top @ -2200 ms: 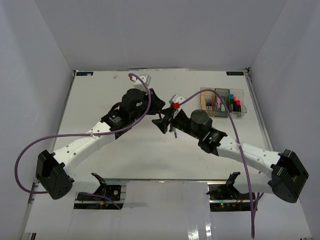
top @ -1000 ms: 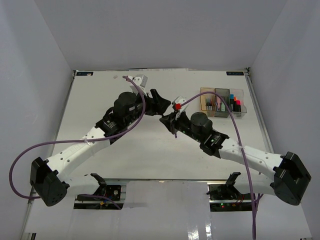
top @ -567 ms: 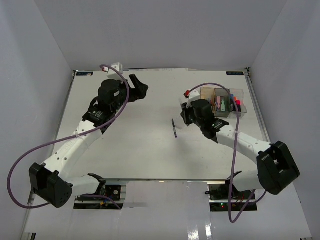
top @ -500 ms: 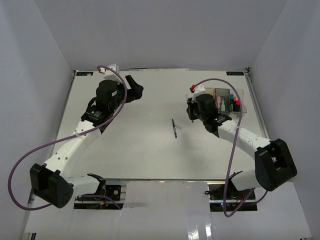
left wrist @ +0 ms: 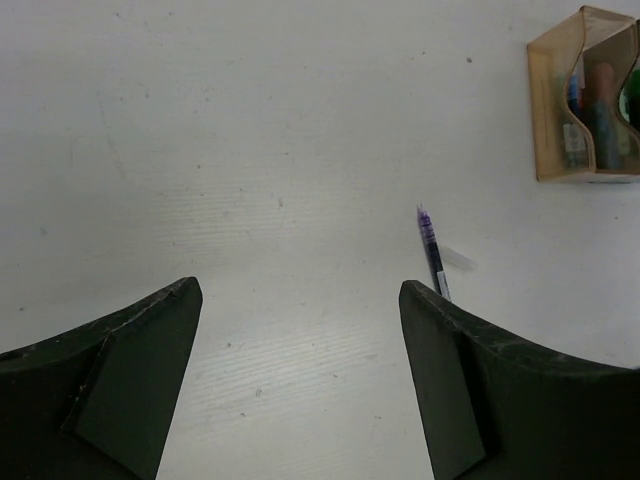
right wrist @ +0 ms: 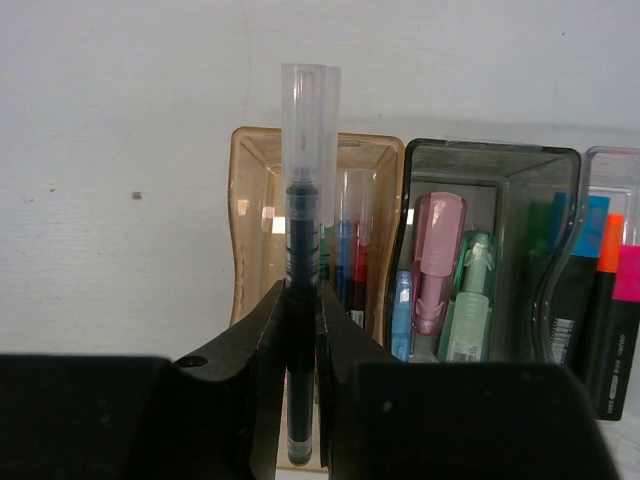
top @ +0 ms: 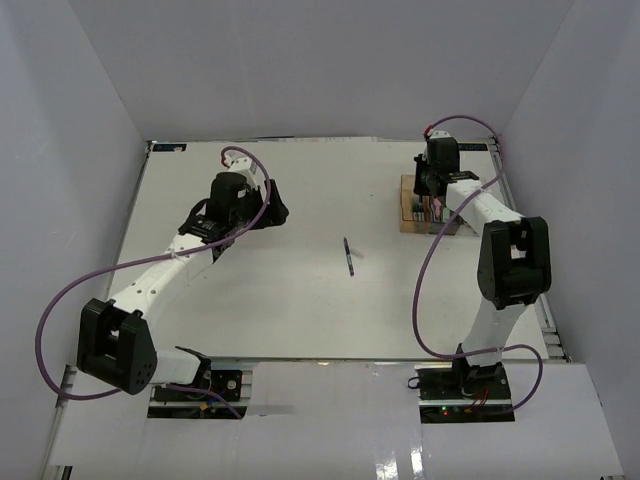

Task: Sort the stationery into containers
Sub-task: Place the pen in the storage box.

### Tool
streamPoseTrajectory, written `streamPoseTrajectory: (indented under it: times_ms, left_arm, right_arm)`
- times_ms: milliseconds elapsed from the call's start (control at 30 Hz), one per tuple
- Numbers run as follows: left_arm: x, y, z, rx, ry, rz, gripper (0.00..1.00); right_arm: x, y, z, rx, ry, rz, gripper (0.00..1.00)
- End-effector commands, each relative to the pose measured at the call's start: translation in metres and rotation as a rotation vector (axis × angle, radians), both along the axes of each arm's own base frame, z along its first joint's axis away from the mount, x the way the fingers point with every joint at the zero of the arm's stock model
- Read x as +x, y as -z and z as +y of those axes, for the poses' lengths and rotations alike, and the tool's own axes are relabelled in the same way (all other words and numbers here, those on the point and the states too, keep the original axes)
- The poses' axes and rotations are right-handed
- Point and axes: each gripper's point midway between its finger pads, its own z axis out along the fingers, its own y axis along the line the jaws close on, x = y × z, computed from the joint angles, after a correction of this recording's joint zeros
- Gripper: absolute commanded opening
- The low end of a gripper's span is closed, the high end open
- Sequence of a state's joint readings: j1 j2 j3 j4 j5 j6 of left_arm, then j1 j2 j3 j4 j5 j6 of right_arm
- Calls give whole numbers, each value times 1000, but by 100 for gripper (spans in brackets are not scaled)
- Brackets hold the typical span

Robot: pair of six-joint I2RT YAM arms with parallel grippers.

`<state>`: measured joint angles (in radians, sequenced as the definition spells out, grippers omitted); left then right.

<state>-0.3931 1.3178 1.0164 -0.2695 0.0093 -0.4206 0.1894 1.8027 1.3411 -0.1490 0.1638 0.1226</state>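
now the right claw [right wrist: 302, 300], pinched tight on a clear-capped pen [right wrist: 303, 170], hangs over the amber bin [right wrist: 245, 230] holding other pens [right wrist: 346, 250]; next it likely needs lowering, then release. left claw [left wrist: 298, 300] gapes empty near a purple pen [left wrist: 432, 250] on the table [left wrist: 200, 150].

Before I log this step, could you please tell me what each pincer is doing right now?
Left pincer: open, holding nothing.
Right pincer: closed on a clear-capped pen.
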Motion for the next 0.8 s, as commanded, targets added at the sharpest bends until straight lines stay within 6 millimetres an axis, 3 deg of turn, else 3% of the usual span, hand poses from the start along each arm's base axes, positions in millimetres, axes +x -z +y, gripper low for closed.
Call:
streamPoseTrajectory:
  times_ms: [0, 167, 267, 367, 500, 600, 667, 767]
  left_arm:
    - [1, -5, 1, 12, 19, -2, 91]
    - [0, -10, 4, 0, 10, -11, 92]
    - [0, -10, 6, -3, 4, -11, 92]
    - [0, -13, 5, -20, 4, -12, 92]
    - [-2, -14, 4, -35, 15, -6, 92]
    - [-1, -16, 5, -43, 11, -11, 92]
    - [-1, -17, 7, -50, 8, -10, 92]
    - [-1, -16, 8, -56, 4, -6, 92]
  right_arm:
    - [9, 8, 1, -1, -16, 49, 9]
    - [8, 25, 0, -9, -5, 91, 22]
    - [4, 24, -5, -28, 7, 99, 31]
    - [-2, 8, -4, -22, 1, 75, 42]
    - [-16, -11, 0, -27, -12, 48, 43]
    - [-39, -18, 18, -23, -56, 40, 43]
    - [-58, -25, 40, -11, -102, 25, 44]
    - [-93, -11, 70, 3, -151, 57, 44]
